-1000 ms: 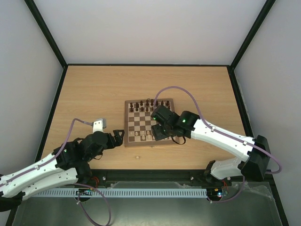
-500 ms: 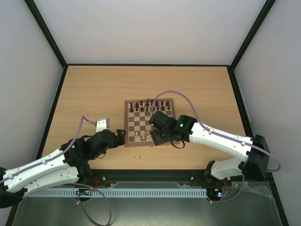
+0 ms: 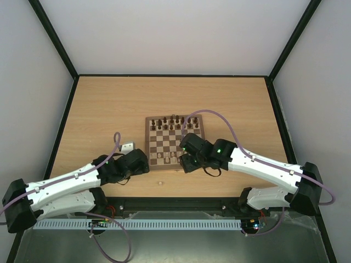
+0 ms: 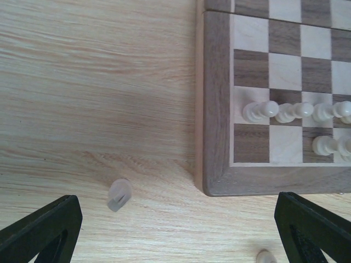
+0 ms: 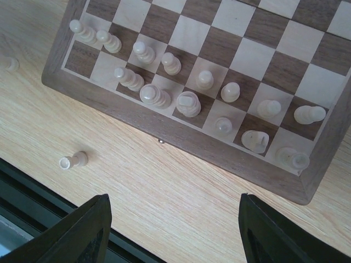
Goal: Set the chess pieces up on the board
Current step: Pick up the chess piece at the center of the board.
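Light-wood bench fills an enclosure with pale walls and black frame bars. Near its middle lies a square flat wooden chessboard, with dark-brown and cream checks inside a mid-brown border.

Tiny dark brown turned wooden chess pieces stand along the board's far rows. Pale cream turned wooden chess pieces stand upright on its two near rows. My right wrist view shows a line of pawns, with larger figures on the row closest to the near border.

Two more cream figures sit off the board on the bare bench. One loose cream piece stands upright, near of the board's near edge and apart from it. A second loose cream piece rests just off the board's near left corner. It is blurred, so I cannot tell whether it is upright.

My left tool hovers above the bench at that near left corner. Its fingers are spread wide, with nothing between them and the blurred piece beside its left finger.

My right tool hangs over the board's near border, toward the right half. Its fingers are partly apart and hold nothing, with bare bench showing between them.
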Robot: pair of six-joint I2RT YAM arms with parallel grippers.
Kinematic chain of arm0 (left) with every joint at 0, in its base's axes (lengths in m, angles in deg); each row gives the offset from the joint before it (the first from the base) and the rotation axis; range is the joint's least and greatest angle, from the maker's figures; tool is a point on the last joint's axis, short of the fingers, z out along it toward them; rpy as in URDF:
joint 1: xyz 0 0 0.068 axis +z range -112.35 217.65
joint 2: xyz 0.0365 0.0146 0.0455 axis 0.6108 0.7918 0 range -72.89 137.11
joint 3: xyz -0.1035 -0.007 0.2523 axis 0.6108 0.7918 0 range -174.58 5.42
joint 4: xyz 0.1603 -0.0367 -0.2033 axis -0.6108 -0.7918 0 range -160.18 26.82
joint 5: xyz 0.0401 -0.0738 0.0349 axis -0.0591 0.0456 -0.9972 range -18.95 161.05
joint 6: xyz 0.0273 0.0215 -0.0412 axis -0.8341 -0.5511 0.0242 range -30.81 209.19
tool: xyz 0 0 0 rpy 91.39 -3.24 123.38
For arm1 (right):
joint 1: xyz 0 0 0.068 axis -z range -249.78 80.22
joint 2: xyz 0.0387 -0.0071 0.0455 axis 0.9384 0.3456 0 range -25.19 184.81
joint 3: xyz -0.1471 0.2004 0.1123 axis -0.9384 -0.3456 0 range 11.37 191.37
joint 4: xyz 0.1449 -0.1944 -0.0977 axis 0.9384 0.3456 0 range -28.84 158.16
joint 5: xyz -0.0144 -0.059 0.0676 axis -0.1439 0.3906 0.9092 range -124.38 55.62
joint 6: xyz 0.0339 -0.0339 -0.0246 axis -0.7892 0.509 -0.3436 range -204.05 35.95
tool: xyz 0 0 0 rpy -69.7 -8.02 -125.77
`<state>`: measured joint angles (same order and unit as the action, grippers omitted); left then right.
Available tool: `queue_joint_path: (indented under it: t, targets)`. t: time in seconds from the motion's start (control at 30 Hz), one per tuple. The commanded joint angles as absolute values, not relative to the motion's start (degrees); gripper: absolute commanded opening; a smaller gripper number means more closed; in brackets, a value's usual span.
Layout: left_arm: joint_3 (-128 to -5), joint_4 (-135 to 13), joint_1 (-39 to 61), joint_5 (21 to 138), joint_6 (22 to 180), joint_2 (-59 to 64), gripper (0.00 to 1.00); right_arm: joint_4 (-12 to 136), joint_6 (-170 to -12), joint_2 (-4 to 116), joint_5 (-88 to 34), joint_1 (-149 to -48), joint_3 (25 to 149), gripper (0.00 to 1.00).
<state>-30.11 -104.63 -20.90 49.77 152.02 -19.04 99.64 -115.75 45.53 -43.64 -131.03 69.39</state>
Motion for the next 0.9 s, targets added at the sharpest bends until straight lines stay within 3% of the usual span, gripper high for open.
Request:
queue_joint_path:
  t: [0.0, 0.33, 0.63, 0.87]
  targets:
    - [-29.1, -106.4, -18.0, 54.3, 151.7, -17.7, 0.99, 99.2, -114.0, 44.2, -42.1, -131.4, 67.4, 0.64]
    - [-23.8, -100.9, -11.9, 60.8, 149.6, -13.7, 0.99, 98.2, -112.2, 40.5, -41.2, -131.4, 65.2, 0.64]
    - [-23.2, -97.8, -10.5, 61.2, 147.7, -10.6, 0.70, 97.7, -111.7, 39.7, -40.4, -131.4, 64.9, 0.64]
    - [-22.6, -97.3, -9.7, 61.7, 146.9, -9.9, 0.54, 97.4, -111.5, 39.9, -40.3, -131.4, 64.6, 0.64]
